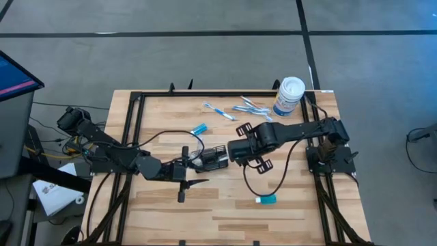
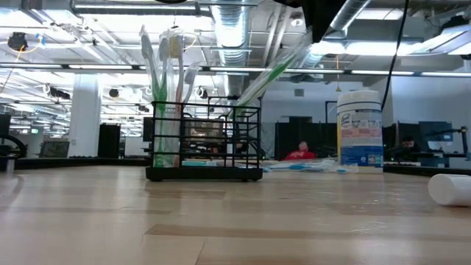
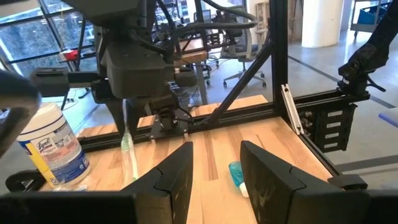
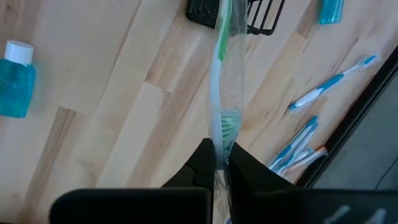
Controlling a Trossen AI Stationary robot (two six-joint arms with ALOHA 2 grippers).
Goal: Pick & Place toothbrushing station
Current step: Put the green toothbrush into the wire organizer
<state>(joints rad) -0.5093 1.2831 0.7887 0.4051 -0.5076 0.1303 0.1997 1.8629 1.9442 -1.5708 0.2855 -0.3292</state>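
Note:
The black wire-mesh holder (image 1: 214, 159) (image 2: 204, 143) stands on its base at the table's middle, with white toothbrushes (image 2: 165, 73) upright in its left end. My right gripper (image 1: 231, 151) (image 4: 219, 163) is above its right end, shut on a green-and-white toothbrush in a clear wrapper (image 4: 219, 68) (image 2: 274, 73). My left gripper (image 1: 196, 173) (image 3: 221, 171) is open and empty just left of the holder, toward the near side. The left wrist view shows the small blue bottle on the table between its fingers and does not show the holder. My right gripper pinches the wrapped toothbrush between its two fingers at the bristle end (image 4: 222, 138). The fingers come from above, slanting in from the table's right, and lie along the brush. The brush leans, and its handle end (image 4: 222, 14) reaches down into the holder's right end.
A white canister (image 1: 288, 96) (image 2: 360, 129) stands at the far right. Several blue toothbrushes (image 1: 235, 108) (image 4: 329, 81) and a blue tube (image 1: 199, 128) lie at the far side. A small blue bottle (image 1: 267, 199) (image 3: 236, 174) lies toward the near right.

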